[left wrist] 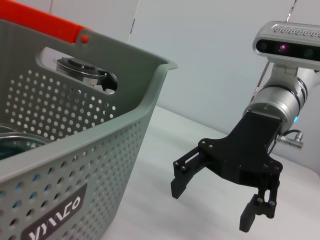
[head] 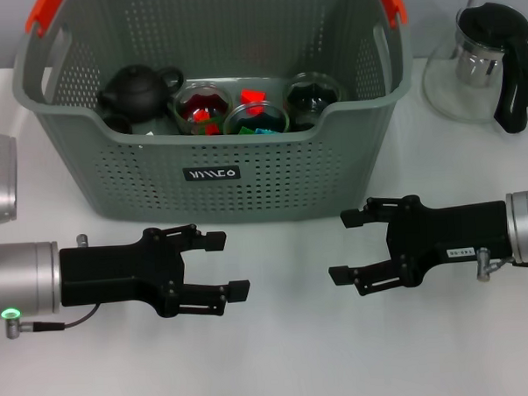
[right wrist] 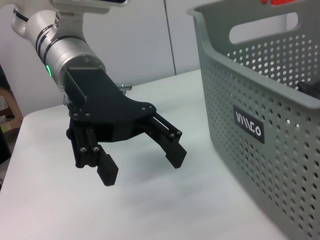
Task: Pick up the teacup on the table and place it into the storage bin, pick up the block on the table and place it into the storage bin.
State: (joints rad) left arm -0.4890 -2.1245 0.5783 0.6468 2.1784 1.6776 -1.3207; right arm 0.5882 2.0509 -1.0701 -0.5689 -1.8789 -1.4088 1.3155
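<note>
At the far middle of the white bench stands the storage bin, a grey-green perforated basket with orange-red handle tabs and a black label, holding a dark teapot and glass cups. Before it, near the bench surface, the left pincer and right pincer face each other, both released and holding nothing.

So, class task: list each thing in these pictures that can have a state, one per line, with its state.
Left hand: open, empty, over the table in front of the storage bin.
Right hand: open, empty, facing the left hand.
Storage bin: upright, holding a dark teapot and three glass cups.
Glass pitcher: upright, lid on, right of the bin.
</note>
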